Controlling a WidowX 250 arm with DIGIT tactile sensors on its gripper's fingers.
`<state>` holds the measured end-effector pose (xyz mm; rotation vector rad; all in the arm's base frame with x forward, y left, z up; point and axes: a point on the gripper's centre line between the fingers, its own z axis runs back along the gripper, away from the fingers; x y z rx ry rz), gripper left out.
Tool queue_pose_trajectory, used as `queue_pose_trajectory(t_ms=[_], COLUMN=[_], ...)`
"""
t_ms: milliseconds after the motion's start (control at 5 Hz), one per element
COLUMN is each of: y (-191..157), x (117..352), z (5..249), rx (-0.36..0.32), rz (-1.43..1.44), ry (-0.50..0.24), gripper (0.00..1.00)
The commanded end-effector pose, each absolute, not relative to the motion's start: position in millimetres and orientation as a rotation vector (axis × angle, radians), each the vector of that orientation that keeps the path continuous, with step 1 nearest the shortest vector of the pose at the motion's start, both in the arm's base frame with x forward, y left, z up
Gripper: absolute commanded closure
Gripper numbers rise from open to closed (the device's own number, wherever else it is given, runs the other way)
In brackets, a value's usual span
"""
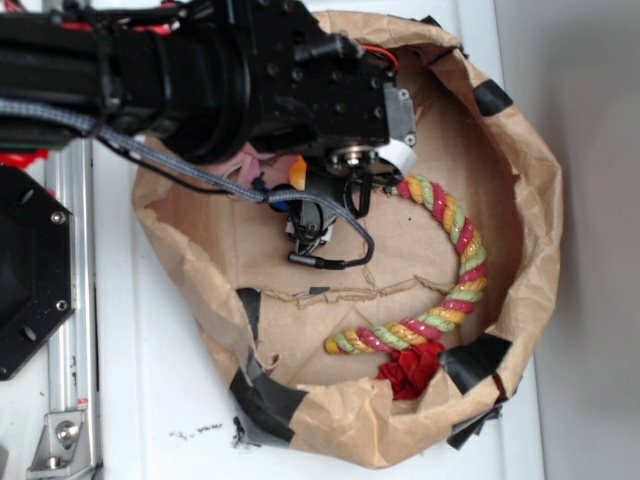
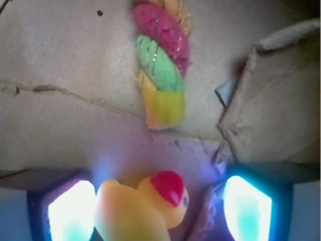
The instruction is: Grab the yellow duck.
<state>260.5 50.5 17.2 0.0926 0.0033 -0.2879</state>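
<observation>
I am looking down at a brown paper bag point(image 1: 520, 180) that is lying on a white surface point(image 1: 150, 400), with its sides rolled down and bits of black tape point(image 1: 478, 360) stuck on them. My black arm point(image 1: 200, 80) is reaching in from the top left. The end effector point(image 1: 310, 225) is sitting low over the paper floor of the bag. In the wrist view the duck point(image 2: 143, 208) is lying between the two fingers point(image 2: 70, 211), much closer to the left one and maybe touching it. Its red beak point(image 2: 168, 187) is pointing up toward the rope. There is a gap between the duck and the right finger, so the end effector is spread apart and is not squeezing the duck. In the exterior view I am only seeing a small orange bit of the duck point(image 1: 297, 172) poking out from under the arm. The rope point(image 1: 455, 260) is twisted in pink, green and yellow, and it is curving around the right side of the bag down to a yellow end point(image 1: 410, 372). Its other end point(image 2: 163, 108) is lying near the duck, but they are not touching.
</observation>
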Motion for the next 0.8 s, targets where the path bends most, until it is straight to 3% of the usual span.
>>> queue_pose_trajectory(t_ms=[0, 600], y=[54.6, 50.2], x=[259.6, 267.6], z=[27.3, 44.6], rx=[0.126, 0.138], rz=[-0.283, -0.289], ry=[-0.053, -0.101], gripper=[1.0, 1.0])
